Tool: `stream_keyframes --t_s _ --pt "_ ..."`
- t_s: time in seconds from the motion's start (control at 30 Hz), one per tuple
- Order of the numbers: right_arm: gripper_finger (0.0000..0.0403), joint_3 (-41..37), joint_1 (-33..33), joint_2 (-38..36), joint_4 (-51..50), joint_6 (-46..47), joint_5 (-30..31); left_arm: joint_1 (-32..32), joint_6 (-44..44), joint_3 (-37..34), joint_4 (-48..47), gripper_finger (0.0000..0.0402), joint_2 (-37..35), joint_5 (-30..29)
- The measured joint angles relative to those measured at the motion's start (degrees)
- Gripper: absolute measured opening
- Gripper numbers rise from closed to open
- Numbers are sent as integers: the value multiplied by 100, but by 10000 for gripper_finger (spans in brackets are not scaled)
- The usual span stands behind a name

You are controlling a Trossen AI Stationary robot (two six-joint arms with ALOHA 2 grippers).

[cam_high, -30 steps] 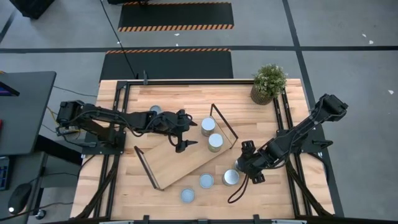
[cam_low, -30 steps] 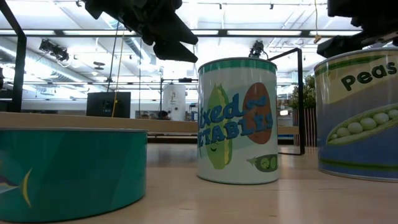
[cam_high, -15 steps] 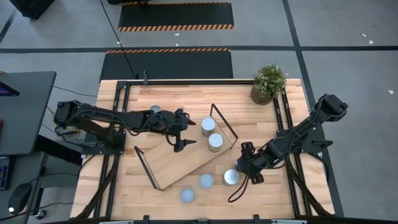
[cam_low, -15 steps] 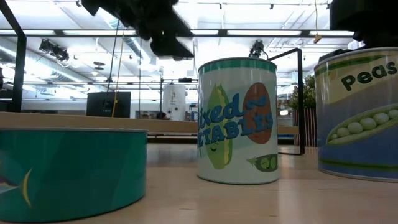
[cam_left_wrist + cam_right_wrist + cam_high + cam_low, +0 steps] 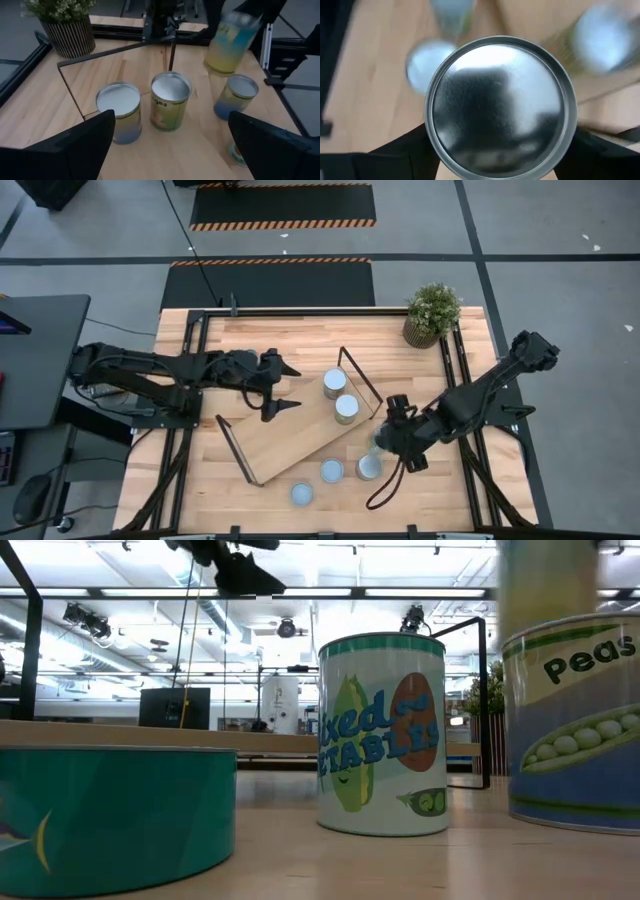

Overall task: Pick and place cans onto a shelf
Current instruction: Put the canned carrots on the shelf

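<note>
Your table (image 5: 200, 470) carries the shelf (image 5: 290, 435) lying at a slant, a plant (image 5: 432, 313) at the far right corner, and cans (image 5: 331, 471) near the front edge. Two cans (image 5: 340, 395) stand on the shelf.

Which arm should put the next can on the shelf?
Right. Its end effector already grips a can, lifted near the shelf end holding two cans. The left end effector is open, empty, over the shelf.
</note>
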Motion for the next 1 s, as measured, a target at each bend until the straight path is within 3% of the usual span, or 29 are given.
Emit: stream_keyframes --t_s 0.13,0.27,0.53,0.67,1.0 --pt "306 813 -38 3 160 -590 673 -2 -55 2 14 396 -151 55" --pt "307 1154 -340 137 607 -1350 882 -2 -66 1 21 396 -259 56" --pt "308 1564 -1453 1011 1389 -3018 116 -2 -66 2 -144 396 -798 59" --pt "308 1863 -2169 1494 1416 -3300 -689 2 -62 5 -424 396 -1176 57" --pt "308 2623 -3214 2691 1329 -3776 -1779 11 71 2 -926 396 -1562 -110"
